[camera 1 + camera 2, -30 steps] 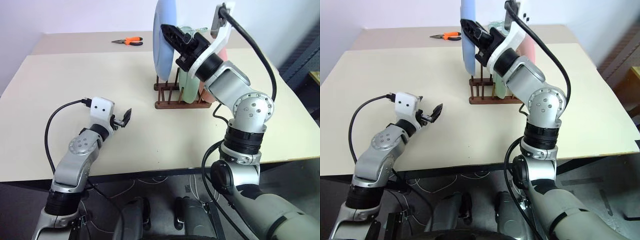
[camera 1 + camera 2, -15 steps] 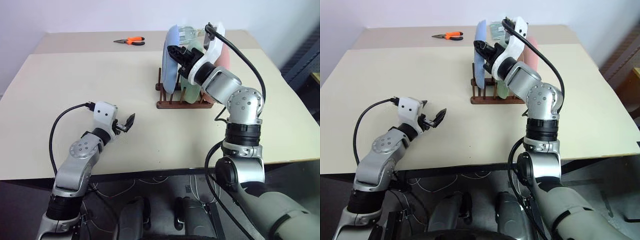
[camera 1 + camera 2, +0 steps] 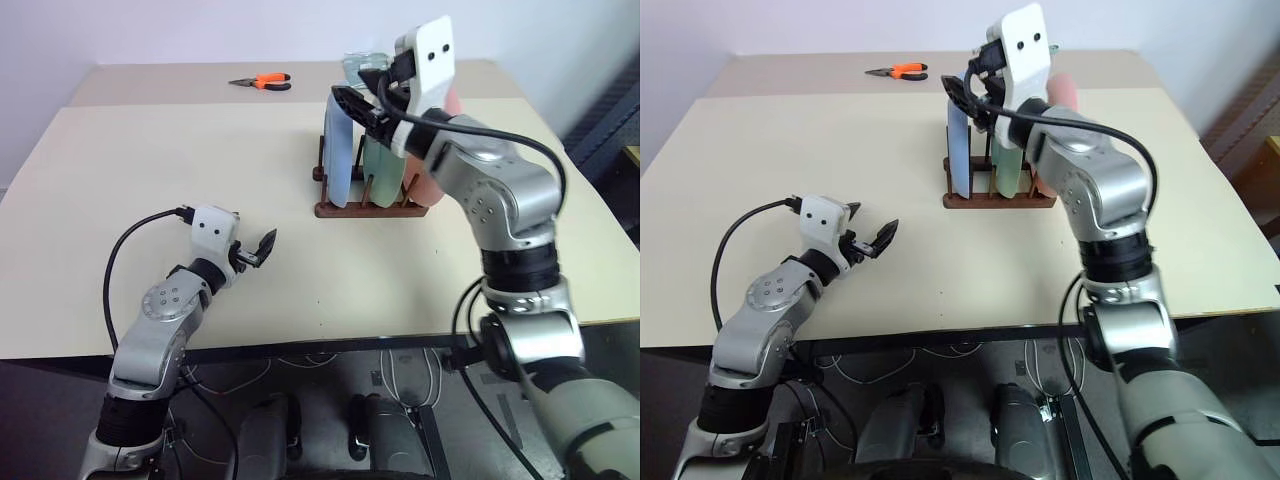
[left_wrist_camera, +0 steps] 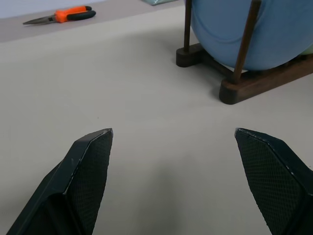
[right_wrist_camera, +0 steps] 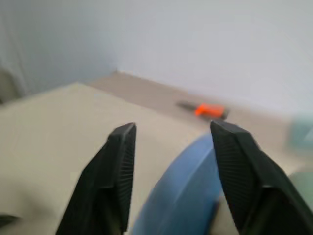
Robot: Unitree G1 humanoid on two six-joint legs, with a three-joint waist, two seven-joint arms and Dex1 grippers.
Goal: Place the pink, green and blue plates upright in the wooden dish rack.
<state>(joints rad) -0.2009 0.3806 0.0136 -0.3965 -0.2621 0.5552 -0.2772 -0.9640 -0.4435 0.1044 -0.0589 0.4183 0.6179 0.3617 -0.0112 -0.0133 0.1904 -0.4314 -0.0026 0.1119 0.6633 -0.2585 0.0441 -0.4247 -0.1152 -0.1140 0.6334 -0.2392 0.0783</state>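
We count three plates standing upright in the wooden dish rack (image 3: 366, 208), which sits on the far right part of the beige worktop (image 3: 150, 170). The blue plate (image 3: 338, 155) is at the rack's left end, its face turned toward the left side of the worktop; the green plate (image 3: 381, 165) stands just beside it in the middle, and the pink plate (image 3: 436, 170) is at the right end, largely hidden behind the right arm. In the left wrist view, the blue plate's lower edge sits between two of the dark upright pegs and rests on the base rail.

We see two grippers. The right gripper (image 3: 356, 102) is up at the top rim of the blue plate, its two black fingers (image 5: 115, 181) parted, one on either side of the rim; the right wrist view shows a gap between the left finger and the plate's edge, so it holds nothing. The left gripper (image 3: 258, 248) hovers low over the near left part of the worktop, well apart from the rack, with its jaws spread wide and nothing between them.

One pair of orange-handled pliers (image 3: 263, 82) lies at the far edge of the worktop, to the left of the rack and well apart from it. A pale greenish item (image 3: 358, 66) lies behind the rack; we cannot tell what it is
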